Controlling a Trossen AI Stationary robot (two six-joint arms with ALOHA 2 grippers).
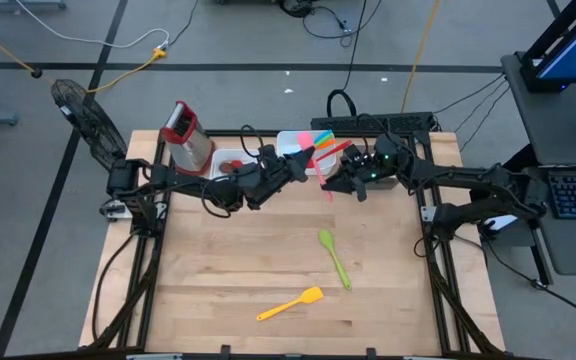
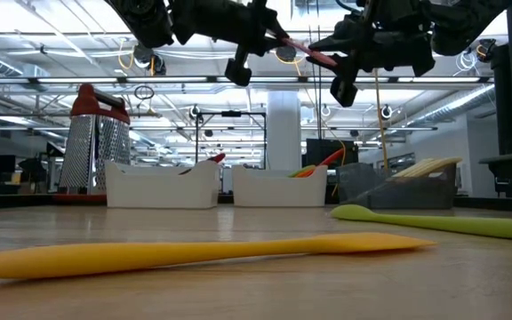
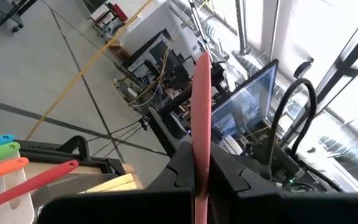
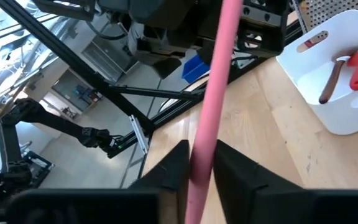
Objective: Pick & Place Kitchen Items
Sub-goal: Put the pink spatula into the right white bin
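Note:
A pink utensil [image 2: 309, 51] hangs high above the table's far middle, spanning between my two grippers. My left gripper [image 1: 306, 165] is shut on one end and my right gripper [image 1: 340, 182] is shut on the other. A green spoon [image 1: 334, 257] and a yellow spatula [image 1: 290, 304] lie flat on the wooden table nearer the front. More coloured utensils lie in the middle white tray [image 1: 290, 140]; a red spatula and a brown spoon rest in the left white tray [image 4: 347, 118]. My left gripper pinches the pink utensil's end [image 3: 201, 177] between its two fingers. The fingers come about level from the table's left, and the utensil lies across them. It is lifted clear of the table. My right gripper has the pink utensil's handle [image 4: 202, 158] between its two fingers, one on each side. It comes about level from the table's right, with the handle lying across the fingers. The utensil is clear of the table.
A red-topped metal grater [image 1: 186, 135] stands at the far left beside the trays. A dark tray [image 2: 398, 182] sits at the far right. Black frame rails run along the table's left and right edges. Bare wood lies around the green spoon and the yellow spatula.

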